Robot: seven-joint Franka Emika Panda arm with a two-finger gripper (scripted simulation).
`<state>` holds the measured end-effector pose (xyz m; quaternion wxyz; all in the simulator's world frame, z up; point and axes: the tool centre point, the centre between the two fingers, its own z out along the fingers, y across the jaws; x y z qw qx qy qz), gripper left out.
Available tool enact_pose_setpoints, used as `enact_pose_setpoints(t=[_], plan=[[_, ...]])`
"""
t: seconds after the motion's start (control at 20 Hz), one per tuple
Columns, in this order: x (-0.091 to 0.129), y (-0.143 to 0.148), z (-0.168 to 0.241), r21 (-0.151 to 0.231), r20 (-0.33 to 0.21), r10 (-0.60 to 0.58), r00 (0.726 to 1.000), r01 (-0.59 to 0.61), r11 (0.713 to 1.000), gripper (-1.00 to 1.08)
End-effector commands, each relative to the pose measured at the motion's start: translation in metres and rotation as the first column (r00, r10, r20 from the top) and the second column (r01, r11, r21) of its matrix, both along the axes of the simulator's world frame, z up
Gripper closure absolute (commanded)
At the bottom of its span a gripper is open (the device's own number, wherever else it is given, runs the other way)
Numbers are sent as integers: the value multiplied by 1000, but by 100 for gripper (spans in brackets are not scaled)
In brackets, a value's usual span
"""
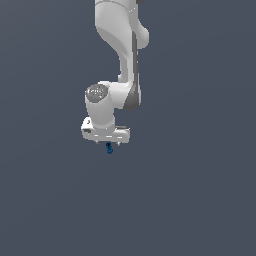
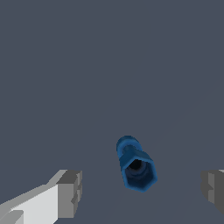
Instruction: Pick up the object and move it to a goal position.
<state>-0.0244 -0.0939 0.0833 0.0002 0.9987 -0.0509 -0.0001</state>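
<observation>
My pincer [image 2: 140, 192] stands wide apart, its pads [image 2: 70, 192] either side of the small blue object [image 2: 135, 164], touching neither. It lies just beneath me on the grey worktop [image 1: 200, 200]. I should lower, centre it, then close gently.

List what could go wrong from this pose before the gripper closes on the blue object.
1. The blue object sits nearer one finger than the other in the wrist view, so closing may push it sideways.
2. It is tiny against the gripper and lumpy, so the pads may catch only an edge and let it slip.
</observation>
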Motion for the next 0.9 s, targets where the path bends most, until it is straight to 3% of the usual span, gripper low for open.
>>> enact_pose_setpoints(t=[0.0, 0.5, 0.55, 0.85], plan=[[-1, 0, -11, 0, -1, -1, 1000, 1, 1000, -92], [0, -1, -41, 0, 0, -2, 1000, 2, 1000, -92], [0, -1, -41, 0, 0, -2, 1000, 2, 1000, 108], [0, -1, -41, 0, 0, -2, 1000, 2, 1000, 108]])
